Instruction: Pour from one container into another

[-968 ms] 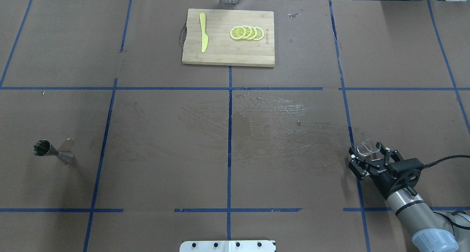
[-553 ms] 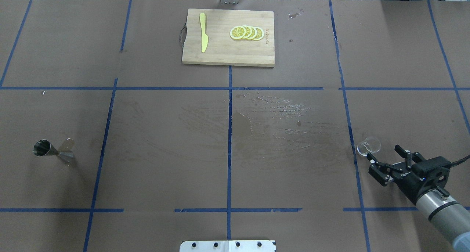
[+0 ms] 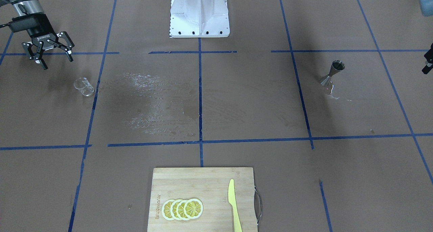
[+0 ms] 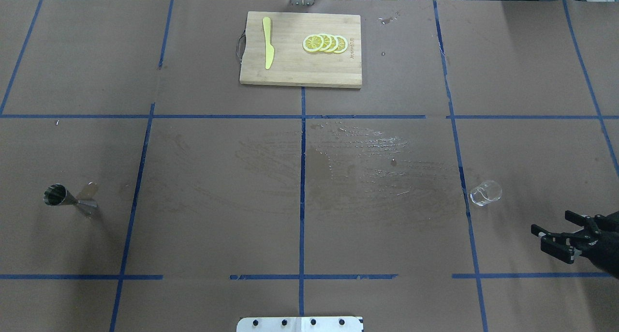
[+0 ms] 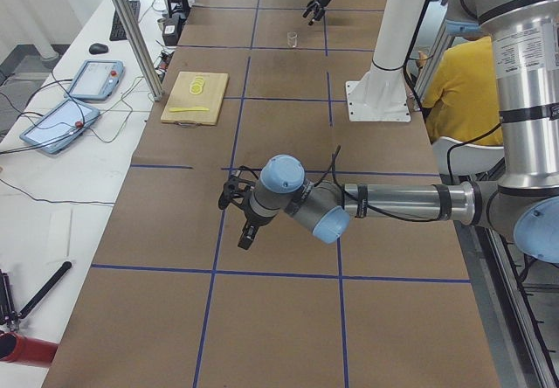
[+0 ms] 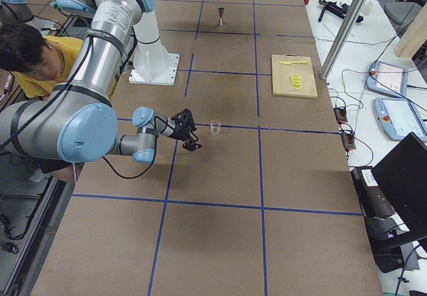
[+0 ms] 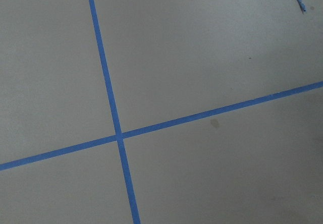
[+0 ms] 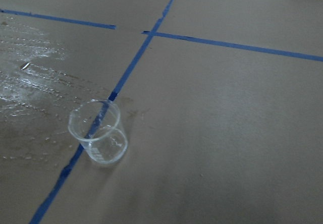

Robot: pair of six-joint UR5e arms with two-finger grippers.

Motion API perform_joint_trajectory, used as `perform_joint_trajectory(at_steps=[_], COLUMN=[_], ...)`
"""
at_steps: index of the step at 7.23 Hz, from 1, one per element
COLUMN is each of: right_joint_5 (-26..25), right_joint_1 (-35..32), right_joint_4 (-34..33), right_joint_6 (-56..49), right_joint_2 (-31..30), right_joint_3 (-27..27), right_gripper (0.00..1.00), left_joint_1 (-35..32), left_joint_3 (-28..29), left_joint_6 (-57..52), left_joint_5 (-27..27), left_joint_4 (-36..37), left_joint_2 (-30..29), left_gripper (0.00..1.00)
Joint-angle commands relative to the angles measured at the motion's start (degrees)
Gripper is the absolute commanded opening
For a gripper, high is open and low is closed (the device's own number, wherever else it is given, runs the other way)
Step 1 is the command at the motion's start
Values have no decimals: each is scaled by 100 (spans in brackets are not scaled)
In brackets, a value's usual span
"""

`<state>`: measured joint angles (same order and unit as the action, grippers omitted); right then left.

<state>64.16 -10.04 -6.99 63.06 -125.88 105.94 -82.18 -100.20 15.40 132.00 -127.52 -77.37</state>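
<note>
At the far left of the overhead view, a small silvery metal hourglass-shaped jigger (image 4: 57, 196) is seen standing upright on the brown paper-covered table (image 4: 217, 225), well apart from everything else. The left gripper (image 3: 429, 61) is cut off by the edge of the front-facing view and is shown large in the left side view. Its fingers are parted wide and nothing is held.

At the far middle of the table a pale wooden cutting board (image 4: 300, 70) is laid. A yellow plastic knife (image 4: 267, 42) and a fanned row of yellow lemon slices (image 4: 325, 43) are set on it. Lettering is burnt in near one short edge, too small to be read.

A smeared wet patch (image 4: 360, 150) is spread right of centre. Past its right end, just beside a blue tape line (image 4: 459, 167), the small clear glass cup with a pouring lip (image 4: 486, 192) is set upright with nothing touching it. Faint printed marks on its wall are not legible.

The right gripper (image 4: 551, 223) is partly cut off at the frame edge. It is held near the cup but apart from it, with its fingers spread wide and nothing between them. Its label appears to read ROBOTIQ.
</note>
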Motion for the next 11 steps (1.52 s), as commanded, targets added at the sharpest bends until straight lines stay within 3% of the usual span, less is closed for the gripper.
perform_joint_trajectory(at_steps=[1,2,3,4,5,7,8,9,11], right_joint_5=[3408,5420,6572,6862,7082,7260,7173,7181,7172], right_joint_1=[-2697,-4837,-6259,-7117,-7552,-7707,-7802,-7690,-7697], right_joint_4=[-116,-988,-2450,-3883,-5394,-7980,-8941,-9690,-9795], right_joint_6=[-850,-1918,-3391,-4763,-5742,-7221,-7673,-7764,-7783], right_joint_2=[44,646,1009,1552,1992,2749,3101,3244,3368], right_joint_3=[-152,-344,-363,-329,-302,-372,-364,-259,-214], right_gripper=[100,100,100,100,100,100,100,100,100], left_joint_1=[1,1,1,1,1,9,96,132,185], left_joint_3=[35,79,88,80,210,325,247,160,-42], left_joint_6=[-46,-55,-55,-64,-55,-64,-64,-81,-116], left_joint_5=[1,1,1,1,-51,-8,236,517,581], left_joint_4=[-236,-499,-554,-581,-694,-687,-251,371,439], left_joint_2=[221,379,441,538,565,513,443,268,432], left_gripper=[100,100,100,100,100,100,100,100,100])
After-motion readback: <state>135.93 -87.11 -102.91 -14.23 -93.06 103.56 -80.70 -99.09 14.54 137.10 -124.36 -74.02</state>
